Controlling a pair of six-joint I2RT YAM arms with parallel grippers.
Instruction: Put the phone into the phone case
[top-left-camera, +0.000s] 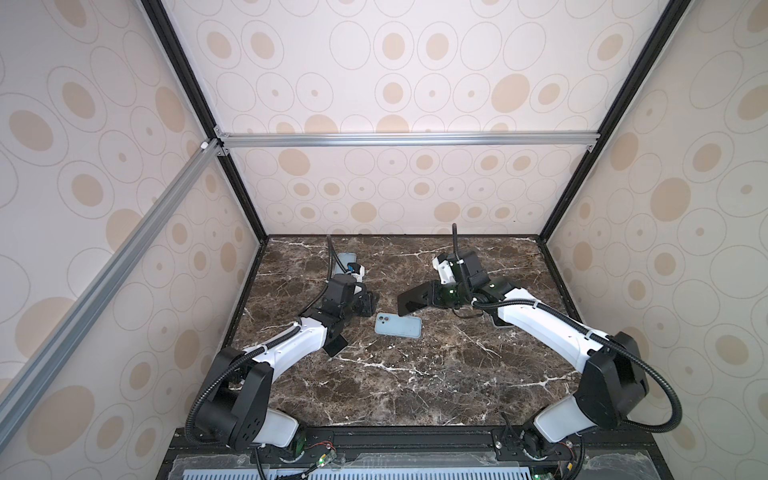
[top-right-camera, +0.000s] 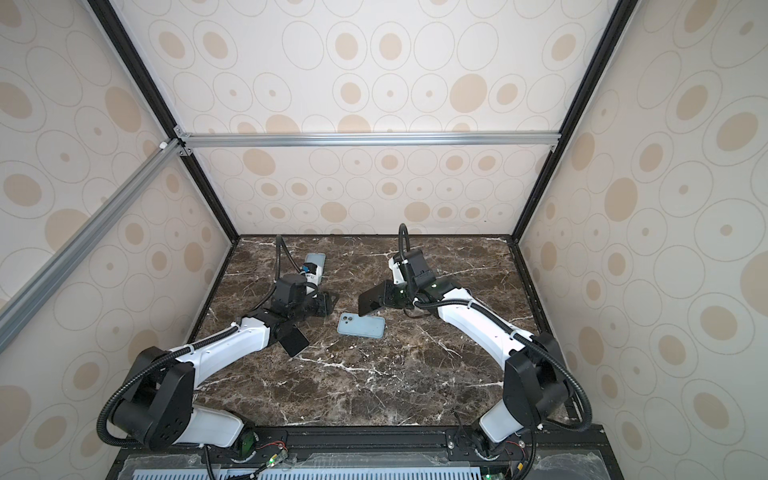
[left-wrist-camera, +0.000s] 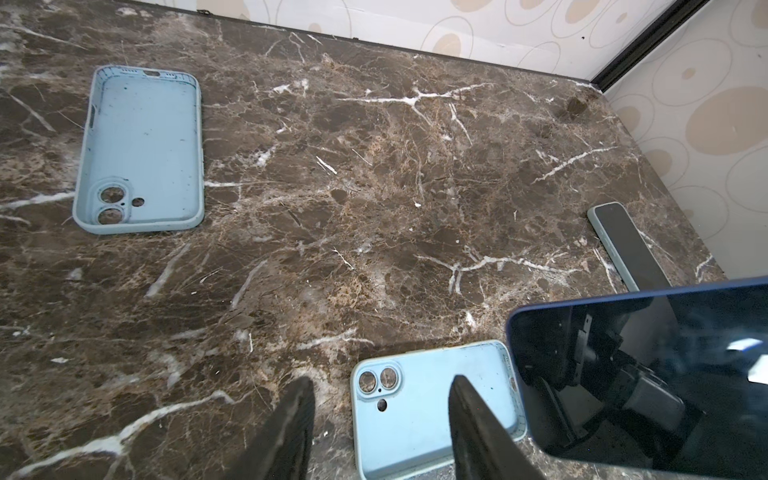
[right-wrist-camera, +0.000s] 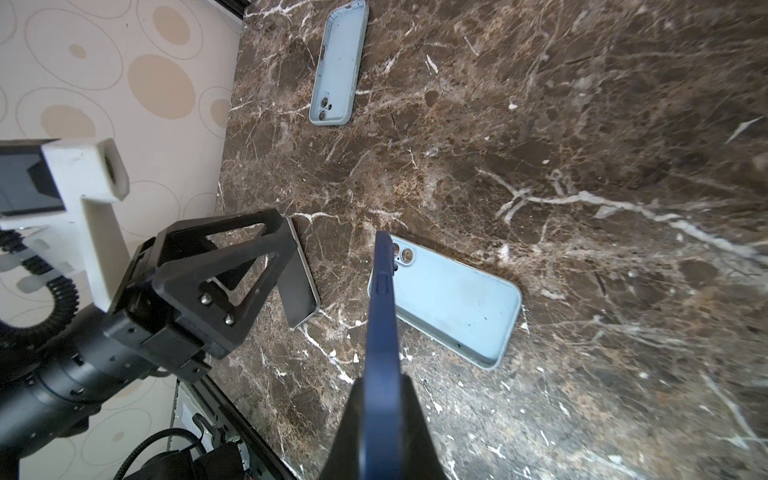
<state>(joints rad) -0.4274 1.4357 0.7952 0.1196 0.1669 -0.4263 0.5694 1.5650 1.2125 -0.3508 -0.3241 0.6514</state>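
At the far left back, a spare pale-blue case lies unused. The left gripper hangs with jaws apart and empty over the camera-hole end of the phone case, which lies hollow side up in the middle of the table. Further right, the right gripper is clamped on the dark blue phone, held edge-on just above the case, not in it. The pick-up looks done; seating the phone is what's left. No brand or writing can be read anywhere.
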